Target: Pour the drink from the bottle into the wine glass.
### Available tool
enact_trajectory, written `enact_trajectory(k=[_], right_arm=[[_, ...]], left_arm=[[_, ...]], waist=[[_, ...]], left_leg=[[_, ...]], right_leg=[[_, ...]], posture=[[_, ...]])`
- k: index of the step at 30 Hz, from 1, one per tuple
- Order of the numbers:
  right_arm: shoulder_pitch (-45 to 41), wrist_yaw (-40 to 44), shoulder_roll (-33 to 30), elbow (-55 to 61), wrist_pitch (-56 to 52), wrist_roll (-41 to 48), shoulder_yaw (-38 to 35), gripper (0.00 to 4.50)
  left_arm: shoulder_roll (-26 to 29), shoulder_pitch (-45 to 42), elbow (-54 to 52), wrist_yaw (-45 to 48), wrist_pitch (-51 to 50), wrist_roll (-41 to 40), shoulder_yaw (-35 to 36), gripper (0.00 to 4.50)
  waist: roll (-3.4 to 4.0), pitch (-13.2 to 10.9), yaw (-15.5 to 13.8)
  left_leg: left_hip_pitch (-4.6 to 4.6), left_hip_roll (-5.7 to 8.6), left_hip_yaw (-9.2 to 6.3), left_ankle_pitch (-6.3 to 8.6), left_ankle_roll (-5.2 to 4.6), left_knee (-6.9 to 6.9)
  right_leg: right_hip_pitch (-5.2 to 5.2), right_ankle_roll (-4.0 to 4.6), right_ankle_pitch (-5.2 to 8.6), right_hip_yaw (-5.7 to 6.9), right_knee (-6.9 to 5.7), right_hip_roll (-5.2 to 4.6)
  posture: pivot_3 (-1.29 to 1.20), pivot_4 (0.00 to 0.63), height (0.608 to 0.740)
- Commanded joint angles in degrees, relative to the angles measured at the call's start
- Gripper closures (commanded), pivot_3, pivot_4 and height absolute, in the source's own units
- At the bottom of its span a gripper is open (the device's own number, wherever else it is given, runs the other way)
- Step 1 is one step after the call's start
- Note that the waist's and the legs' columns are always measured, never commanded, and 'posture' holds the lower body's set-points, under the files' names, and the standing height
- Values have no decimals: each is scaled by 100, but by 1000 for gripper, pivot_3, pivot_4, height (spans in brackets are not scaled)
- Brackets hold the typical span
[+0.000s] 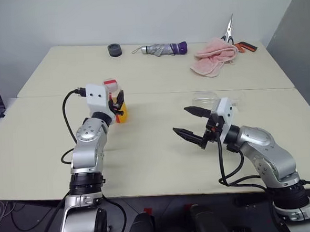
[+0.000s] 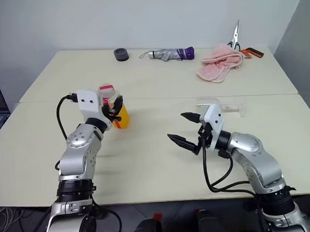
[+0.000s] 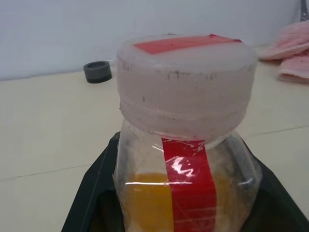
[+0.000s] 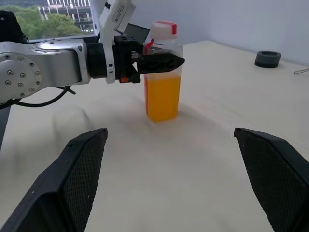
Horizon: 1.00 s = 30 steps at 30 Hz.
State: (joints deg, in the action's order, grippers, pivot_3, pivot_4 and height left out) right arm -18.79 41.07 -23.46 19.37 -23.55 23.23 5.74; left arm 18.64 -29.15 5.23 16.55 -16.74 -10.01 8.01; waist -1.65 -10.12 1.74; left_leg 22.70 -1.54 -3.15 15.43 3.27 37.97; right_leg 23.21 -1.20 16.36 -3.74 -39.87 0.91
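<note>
**Q:** Left gripper (image 4: 161,61) — what is it doing, and why so high on the bottle (image 4: 162,92)?

**A:** Its black fingers are clamped on the bottle's upper body, just under the white cap (image 3: 186,82). The bottle is held upright just above the table (image 1: 157,152), at the robot's left, with the drink (image 4: 162,99) filling the lower part. Gripping above the liquid line probably keeps the base free to swing up for tipping later.

**Q:** The cap looks on?

**A:** Yes, it sits on the neck, so nothing can pour yet. I judge that it must come off first.

**Q:** And the right gripper (image 1: 194,125)?

**A:** Its jaws stand wide apart, holding nothing, pointing across toward the bottle but well apart from it. That pose suits reaching for the cap while the left steadies the bottle.

**Q:** Where is the glass (image 1: 213,98)?

**A:** Behind the right gripper, on the table; it seems to lie on its side, though it is partly hidden and hard to read. If so, it needs standing up before any pouring.
</note>
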Motion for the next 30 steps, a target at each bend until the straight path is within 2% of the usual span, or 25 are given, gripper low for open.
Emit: enact_trajectory(k=[1, 7, 13, 17, 20, 24, 30], right_arm=[[-57, -10, -12, 64, 237, -70, -82, 0], [10, 66, -240, 200, 9, 130, -308, 0], [309, 7, -584, 694, -572, 691, -768, 0], [218, -254, -661, 1196, -1100, 1077, -861, 0], [-80, -544, -602, 1408, -1462, 1208, -742, 0], [-518, -859, -512, 1419, -1678, 948, -376, 0], [-838, -1073, -286, 1163, -1585, 602, -88, 0]], left_arm=[[84, -19, -546, 547, 116, -331, -80, 2565], [219, -48, -488, 1269, 164, -431, -353, 2568], [341, -282, -211, 2634, 402, -538, -986, 2571], [197, -544, 70, 3290, 495, -721, -1196, 2578], [88, -683, 232, 3707, 547, -839, -1315, 2578], [-55, -746, 309, 4133, 602, -932, -1468, 2578], [-158, -848, 468, 4471, 772, -834, -1614, 2578]], waist=[[0, 0, -1], [0, 0, 1], [0, 0, -6], [0, -1, -5], [2, -3, 33], [2, -3, 39], [2, -3, 9]], left_leg=[[1, 0, 0, 0, 0, 0], [-1, 1, 2, 0, 0, 0], [3, 3, 2, 0, 0, 0], [3, 8, 2, 0, -1, 0], [1, 5, 5, 1, -1, 0], [0, 0, 2, 1, -1, -1], [5, 4, 2, 1, -1, 1]], right_leg=[[0, 0, 0, 0, 0, 0], [0, 0, 0, 0, 0, 1], [1, 0, 0, 0, 2, 1], [1, 0, 0, 1, 3, 2], [2, -1, 1, -2, 1, 8], [3, 0, 1, -2, 0, 16], [4, 0, 1, -2, 2, 12]], posture=[[0, 150, 740], [0, 150, 740], [0, 150, 740], [0, 150, 740], [0, 150, 740], [0, 150, 740], [0, 150, 740]])
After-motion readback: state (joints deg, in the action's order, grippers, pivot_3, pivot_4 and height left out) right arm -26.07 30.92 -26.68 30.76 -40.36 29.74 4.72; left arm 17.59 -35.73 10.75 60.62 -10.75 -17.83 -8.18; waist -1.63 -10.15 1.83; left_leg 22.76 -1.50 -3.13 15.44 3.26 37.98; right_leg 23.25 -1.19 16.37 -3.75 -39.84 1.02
